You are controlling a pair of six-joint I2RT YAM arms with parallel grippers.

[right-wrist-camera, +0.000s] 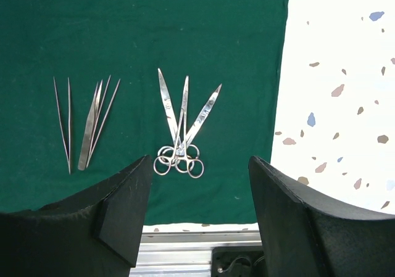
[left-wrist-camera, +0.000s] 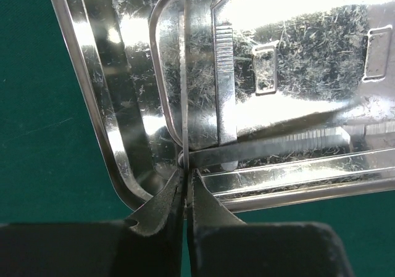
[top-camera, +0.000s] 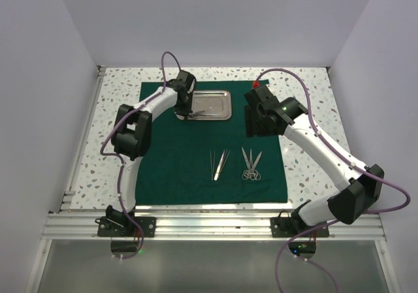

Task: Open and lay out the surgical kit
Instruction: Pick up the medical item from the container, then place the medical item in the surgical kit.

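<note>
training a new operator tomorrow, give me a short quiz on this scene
1. True or false: the right gripper is shut on something.
2. Where does the steel tray sit? A) on the far part of the green cloth B) off the cloth altogether C) on the cloth's near edge
3. Which gripper is closed at the tray's corner, and on what?

Key
1. False: its jaws stand open with nothing between them.
2. A
3. The left gripper, pinching a slim silver instrument.

Steel tray [top-camera: 212, 105] on green drape [top-camera: 196, 169]
</note>
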